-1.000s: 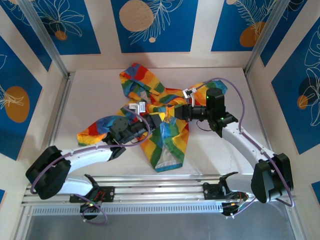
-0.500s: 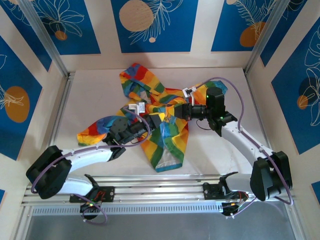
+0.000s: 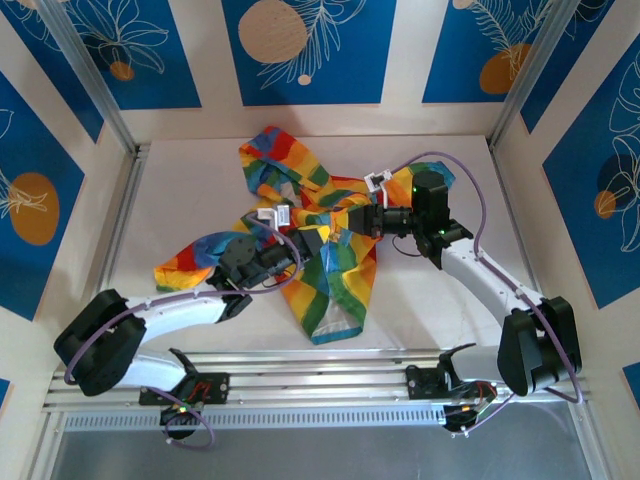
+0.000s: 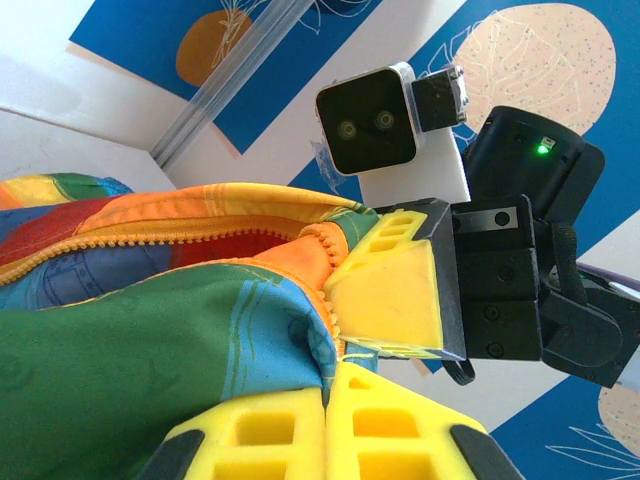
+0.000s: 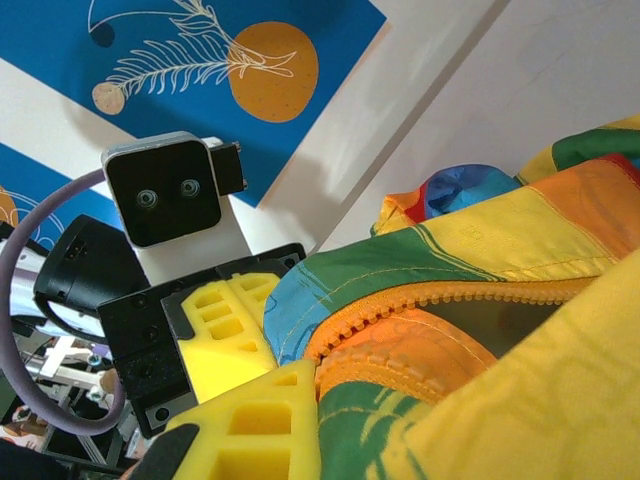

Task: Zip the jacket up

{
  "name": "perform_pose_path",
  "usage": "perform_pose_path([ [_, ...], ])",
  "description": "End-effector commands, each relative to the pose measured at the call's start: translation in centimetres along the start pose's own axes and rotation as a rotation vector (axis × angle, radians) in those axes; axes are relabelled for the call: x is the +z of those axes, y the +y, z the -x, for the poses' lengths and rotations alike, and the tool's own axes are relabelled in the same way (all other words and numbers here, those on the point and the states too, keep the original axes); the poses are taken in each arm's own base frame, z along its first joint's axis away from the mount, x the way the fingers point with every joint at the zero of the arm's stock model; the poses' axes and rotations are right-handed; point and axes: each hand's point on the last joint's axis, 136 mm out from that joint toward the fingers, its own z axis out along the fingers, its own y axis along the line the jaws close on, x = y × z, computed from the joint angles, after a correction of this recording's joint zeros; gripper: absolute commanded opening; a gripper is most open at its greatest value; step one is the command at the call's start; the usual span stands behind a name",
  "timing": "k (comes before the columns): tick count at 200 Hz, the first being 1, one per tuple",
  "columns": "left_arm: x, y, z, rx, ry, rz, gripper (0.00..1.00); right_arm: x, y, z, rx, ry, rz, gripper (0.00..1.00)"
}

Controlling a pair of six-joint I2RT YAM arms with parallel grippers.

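The rainbow-striped jacket (image 3: 320, 260) lies crumpled mid-table, its front open. Its orange zipper teeth (image 5: 440, 300) run in two separate rows. My left gripper (image 3: 308, 243) is shut on the jacket's blue-green hem edge (image 4: 290, 330), its yellow fingers (image 4: 280, 435) pressed together. My right gripper (image 3: 347, 224) faces it a finger's width away and is shut on the orange zipper edge (image 5: 400, 350). One of its yellow fingers (image 5: 255, 425) shows, and fabric hides the other. Each wrist view shows the opposite gripper close by: the right gripper (image 4: 390, 295), the left gripper (image 5: 225, 330).
A sleeve (image 3: 190, 262) trails left under the left arm. The hood (image 3: 275, 160) lies toward the back wall. White tabletop (image 3: 170, 190) surrounds the jacket, bounded by patterned walls and the aluminium rail (image 3: 330, 365) at the near edge.
The right gripper has shifted slightly left and away from the near edge, carrying the zipper edge with it. The left gripper has barely moved.
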Motion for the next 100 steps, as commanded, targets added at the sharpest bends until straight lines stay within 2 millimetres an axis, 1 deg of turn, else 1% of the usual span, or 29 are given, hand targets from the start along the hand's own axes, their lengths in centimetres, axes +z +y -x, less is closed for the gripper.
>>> perform_pose_path([
  [1,-0.21,-1.06,1.11,0.008,-0.044,-0.038,0.00,-0.08,1.50,0.57,-0.045,0.014,0.056,0.00],
  [53,-0.16,-0.82,1.26,0.001,-0.052,-0.036,0.00,-0.17,1.83,0.35,-0.048,0.029,0.077,0.00],
  [77,-0.06,-1.02,1.47,0.002,-0.059,-0.042,0.00,-0.19,1.91,0.24,-0.047,0.034,0.080,0.00],
  [100,-0.08,-0.60,1.31,0.000,-0.057,-0.032,0.00,-0.27,2.02,0.36,-0.048,0.034,0.083,0.00],
])
